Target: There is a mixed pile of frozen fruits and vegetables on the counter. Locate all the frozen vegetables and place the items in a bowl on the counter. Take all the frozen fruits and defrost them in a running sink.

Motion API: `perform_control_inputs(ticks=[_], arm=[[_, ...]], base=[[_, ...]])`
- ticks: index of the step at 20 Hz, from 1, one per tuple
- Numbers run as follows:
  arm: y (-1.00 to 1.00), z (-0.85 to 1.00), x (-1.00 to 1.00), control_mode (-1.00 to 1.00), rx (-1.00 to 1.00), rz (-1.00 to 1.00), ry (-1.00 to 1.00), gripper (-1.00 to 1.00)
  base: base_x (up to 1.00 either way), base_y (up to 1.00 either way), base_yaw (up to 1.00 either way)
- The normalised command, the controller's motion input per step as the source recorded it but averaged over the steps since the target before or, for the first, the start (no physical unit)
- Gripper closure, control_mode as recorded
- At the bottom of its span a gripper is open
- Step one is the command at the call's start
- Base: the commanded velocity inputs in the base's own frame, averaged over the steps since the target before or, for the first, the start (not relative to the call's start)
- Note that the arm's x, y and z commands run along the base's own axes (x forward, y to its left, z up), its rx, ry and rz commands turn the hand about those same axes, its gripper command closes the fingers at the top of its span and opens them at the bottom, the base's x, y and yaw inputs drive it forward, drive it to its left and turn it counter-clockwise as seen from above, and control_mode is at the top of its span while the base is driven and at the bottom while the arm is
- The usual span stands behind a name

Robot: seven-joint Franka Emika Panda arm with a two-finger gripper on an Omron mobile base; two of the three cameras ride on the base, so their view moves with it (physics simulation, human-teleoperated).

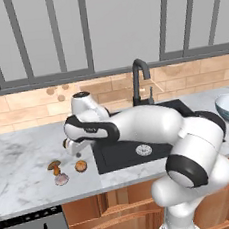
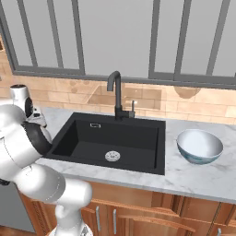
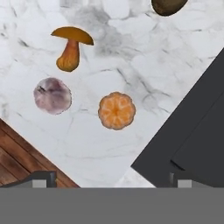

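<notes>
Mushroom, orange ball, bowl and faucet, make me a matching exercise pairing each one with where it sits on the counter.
Things:
1. mushroom
2. orange ball
3. bowl
4. faucet

Places:
A. behind the sink, at the wall
B. on the counter right of the sink
C. nearest the sink of the items left of it
D. next to the pale bulb, left of the sink

Pairs: 1-D, 2-C, 3-B, 4-A

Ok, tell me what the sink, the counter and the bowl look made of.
Sink: matte black, perhaps composite or coated metal; no glare. Counter: white marble look, grey veining, smooth. Bowl: glossy white-blue, likely ceramic; bright highlights.
</notes>
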Motion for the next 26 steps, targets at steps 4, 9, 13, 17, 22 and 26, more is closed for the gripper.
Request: perform_control_inputs(ticks=[4, 9, 13, 17, 22, 26], arm=[[0.18, -0.14, 0.03, -1.0, 0.04, 0.0, 0.0, -1.0], [0.19, -0.02, 0.01, -1.0, 0.0, 0.0, 0.0, -1.0], [0.25, 0.0, -0.06, -1.0, -0.01, 0.0, 0.0, -1.0], [0.25, 0.0, -0.16, -1.0, -0.01, 0.0, 0.01, -1.0], [0.25, -0.01, -0.19, -1.0, -0.02, 0.0, 0.01, -1.0], [0.26, -0.08, -0.2, -1.0, -0.01, 0.0, 0.0, -1.0]], base=[[0.0, 0.0, 0.0], [0.0, 0.0, 0.0], [0.0, 0.0, 0.0], [0.0, 0.0, 0.0], [0.0, 0.0, 0.0], [0.0, 0.0, 0.0]])
